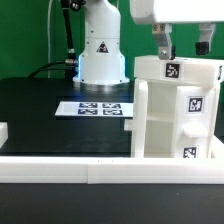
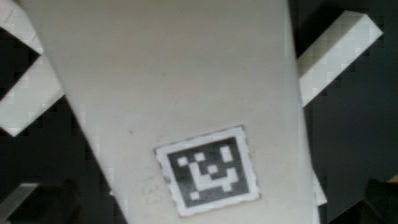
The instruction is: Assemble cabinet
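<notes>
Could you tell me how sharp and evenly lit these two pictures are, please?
Exterior view: fairly sharp, evenly lit, the cabinet bright against the black table, the gripper cut off by the frame's top. Wrist view: very close, soft and slightly blurred, though the tag stays readable.

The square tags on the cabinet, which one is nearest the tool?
The topmost tag, on the cabinet's top panel, sits just under the tool. Two other tags lie lower on the side facing the exterior camera.
</notes>
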You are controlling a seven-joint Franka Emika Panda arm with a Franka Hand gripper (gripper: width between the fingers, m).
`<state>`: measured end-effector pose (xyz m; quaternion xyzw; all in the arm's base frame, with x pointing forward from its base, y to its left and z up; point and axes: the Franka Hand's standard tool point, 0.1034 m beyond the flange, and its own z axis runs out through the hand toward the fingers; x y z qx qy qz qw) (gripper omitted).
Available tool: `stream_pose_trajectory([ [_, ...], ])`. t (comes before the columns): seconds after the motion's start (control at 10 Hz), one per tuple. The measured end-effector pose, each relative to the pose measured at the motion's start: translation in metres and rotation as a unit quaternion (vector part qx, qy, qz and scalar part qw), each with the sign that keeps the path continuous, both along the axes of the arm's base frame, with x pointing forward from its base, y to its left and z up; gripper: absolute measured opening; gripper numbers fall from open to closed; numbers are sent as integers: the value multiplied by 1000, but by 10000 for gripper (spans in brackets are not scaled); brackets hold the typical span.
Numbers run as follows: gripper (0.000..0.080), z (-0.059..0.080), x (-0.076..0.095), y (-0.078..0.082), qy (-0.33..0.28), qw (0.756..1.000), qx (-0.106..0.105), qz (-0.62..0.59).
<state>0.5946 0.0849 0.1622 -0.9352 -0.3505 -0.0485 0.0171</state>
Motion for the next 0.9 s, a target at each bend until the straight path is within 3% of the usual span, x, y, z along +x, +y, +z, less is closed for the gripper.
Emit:
stream_pose_trajectory([
  [0.5, 797, -8, -5, -5, -1, 1000, -2, -6],
  [0.6, 673, -8, -5, -5, -1, 1000, -2, -8],
  [0.7, 673, -8, -5, -7, -1, 1000, -2, -9],
  [0.8, 557, -8, -5, -7, 0, 1000, -2, -15],
  [0.9, 557, -8, -5, -7, 1, 999, 0, -32],
])
